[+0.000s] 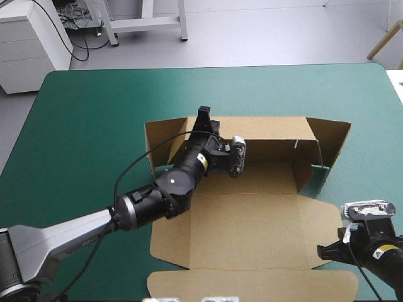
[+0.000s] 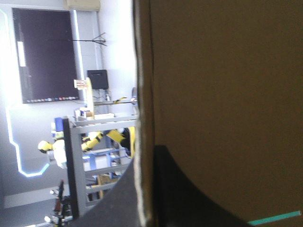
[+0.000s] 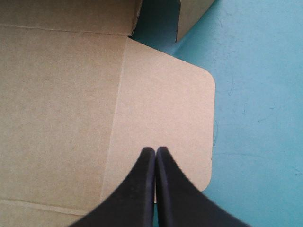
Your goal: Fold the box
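Brown box (image 1: 252,220) wall toward 12 o'clock may spring flat if the left jaws pinching it slip, the right jaws closed, empty.

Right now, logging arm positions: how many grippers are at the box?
2. The left gripper pinches the raised far wall of the box; the right gripper, shut, is over its flat rounded flap at the right.

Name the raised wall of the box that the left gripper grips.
The far wall: the left gripper pinches its top edge near the left corner; both side walls stand untouched.
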